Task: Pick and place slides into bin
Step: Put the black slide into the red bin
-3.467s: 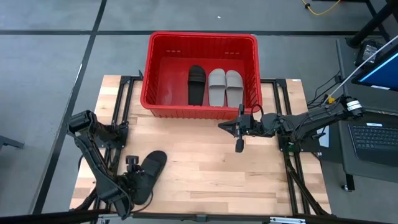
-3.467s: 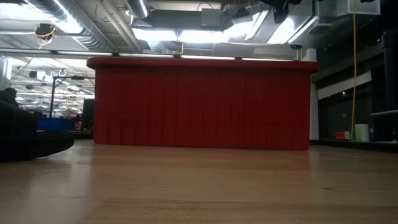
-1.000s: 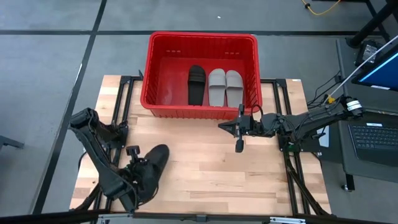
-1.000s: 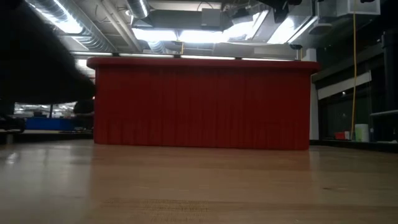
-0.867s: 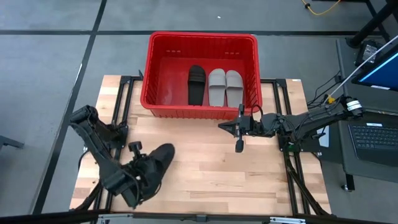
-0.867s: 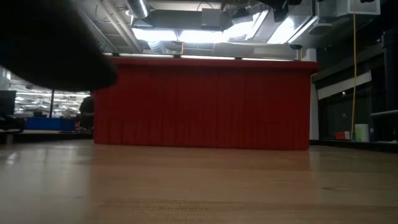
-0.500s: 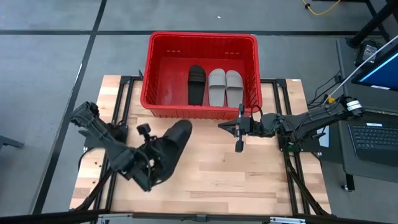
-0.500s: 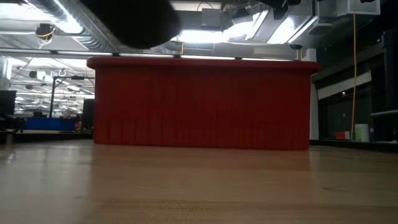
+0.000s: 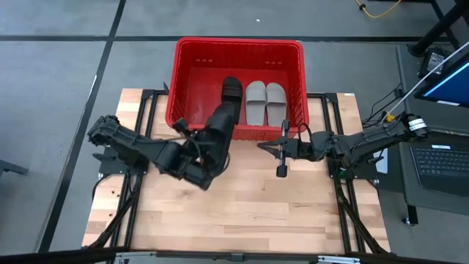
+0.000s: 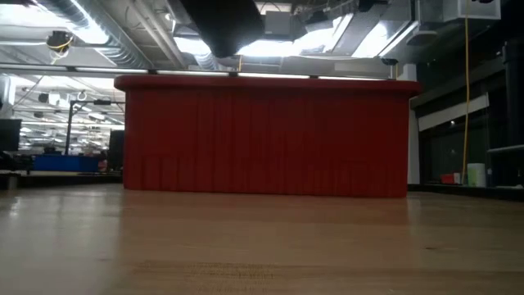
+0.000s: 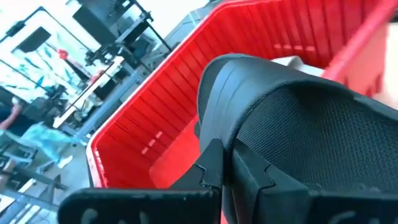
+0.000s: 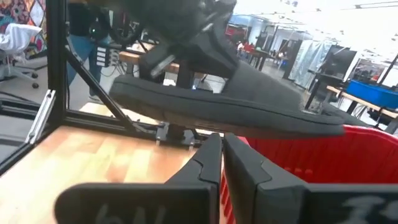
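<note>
The left claw [image 9: 192, 155] pinches a black slide [image 9: 220, 125], its toe over the red bin's [image 9: 192, 45] near rim. Carry it clear past the rim to the empty spot beside the 3 slides before releasing. The right claw [image 9: 261, 149], pressed together, waits above the worktop [image 9: 256, 213].

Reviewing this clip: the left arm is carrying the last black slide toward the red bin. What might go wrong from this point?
1. The black slide in the left gripper crosses the bin near wall with its toe over the rim; lowered too soon, it may snag the wall.
2. Its toe hangs above the black slide already inside, so it may land stacked on that one.
3. The grip looks to be at the heel end, so the slide may swing or slip.
</note>
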